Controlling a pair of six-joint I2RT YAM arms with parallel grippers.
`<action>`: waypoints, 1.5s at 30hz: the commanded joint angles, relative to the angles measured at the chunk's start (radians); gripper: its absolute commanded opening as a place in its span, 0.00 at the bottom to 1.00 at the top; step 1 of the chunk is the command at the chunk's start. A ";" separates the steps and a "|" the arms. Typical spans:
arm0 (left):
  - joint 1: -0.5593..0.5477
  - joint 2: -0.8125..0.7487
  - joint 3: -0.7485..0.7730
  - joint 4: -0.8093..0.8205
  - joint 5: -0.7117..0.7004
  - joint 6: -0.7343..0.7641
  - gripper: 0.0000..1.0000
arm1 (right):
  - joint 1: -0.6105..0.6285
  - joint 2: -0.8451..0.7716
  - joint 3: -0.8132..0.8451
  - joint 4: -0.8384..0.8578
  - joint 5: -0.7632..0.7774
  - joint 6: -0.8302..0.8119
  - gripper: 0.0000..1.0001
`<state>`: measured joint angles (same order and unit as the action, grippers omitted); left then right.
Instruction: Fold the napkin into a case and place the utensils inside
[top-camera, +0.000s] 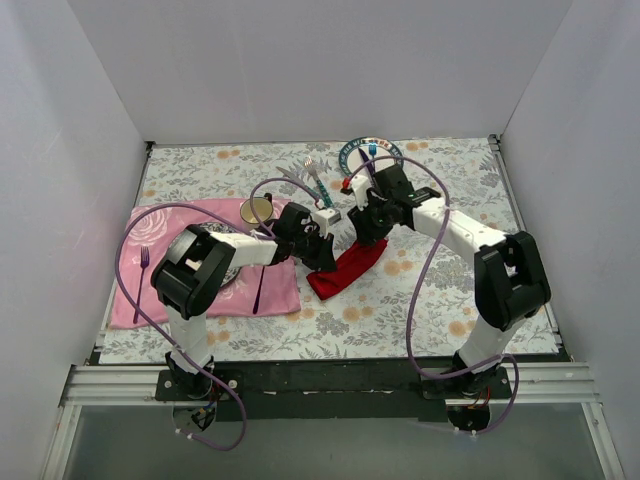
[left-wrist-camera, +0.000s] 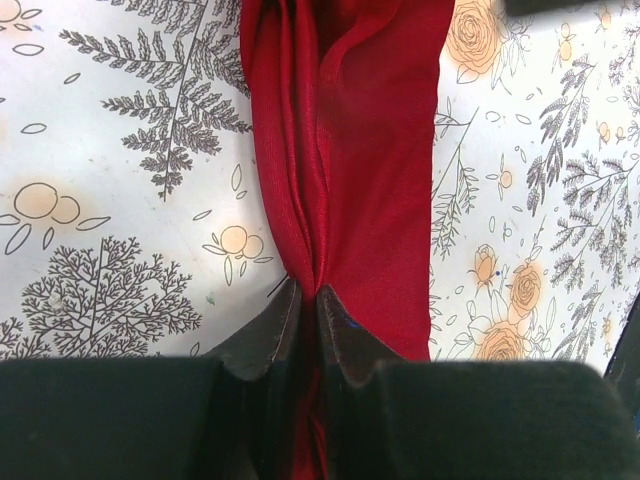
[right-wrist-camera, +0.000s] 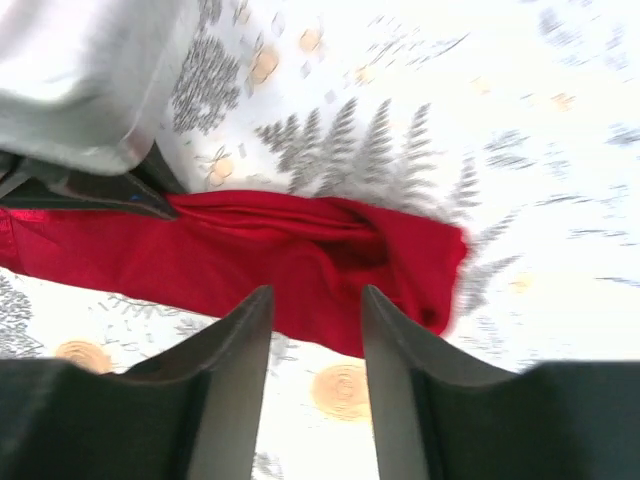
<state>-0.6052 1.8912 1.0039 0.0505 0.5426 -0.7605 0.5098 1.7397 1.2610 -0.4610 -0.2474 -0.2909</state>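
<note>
Pinching a gathered fold of the red napkin (top-camera: 345, 272), the left claw (left-wrist-camera: 308, 295) was closed. The right claw (right-wrist-camera: 315, 295) stood partly open over it, holding nothing. The napkin lay bunched lengthwise, midway between the table's (top-camera: 450, 310) side edges.

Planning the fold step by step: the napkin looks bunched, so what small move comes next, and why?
Probably the left gripper should hold its pinched fold still while the right one takes a grip on the napkin: the cloth lies bunched in a narrow strip, and the right gripper hovers open over it, holding nothing.
</note>
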 joint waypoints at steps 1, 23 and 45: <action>-0.002 0.037 0.001 -0.095 -0.018 0.047 0.05 | -0.071 -0.098 -0.031 0.071 -0.052 -0.132 0.52; -0.001 0.057 0.028 -0.118 -0.009 0.082 0.05 | -0.096 0.000 -0.143 0.308 -0.033 -0.425 0.57; -0.001 0.055 0.038 -0.130 0.007 0.105 0.05 | -0.157 -0.043 -0.084 0.119 -0.179 -0.556 0.72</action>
<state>-0.6041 1.9190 1.0492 0.0025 0.5865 -0.6899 0.3374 1.6936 1.1667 -0.3054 -0.3798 -0.7853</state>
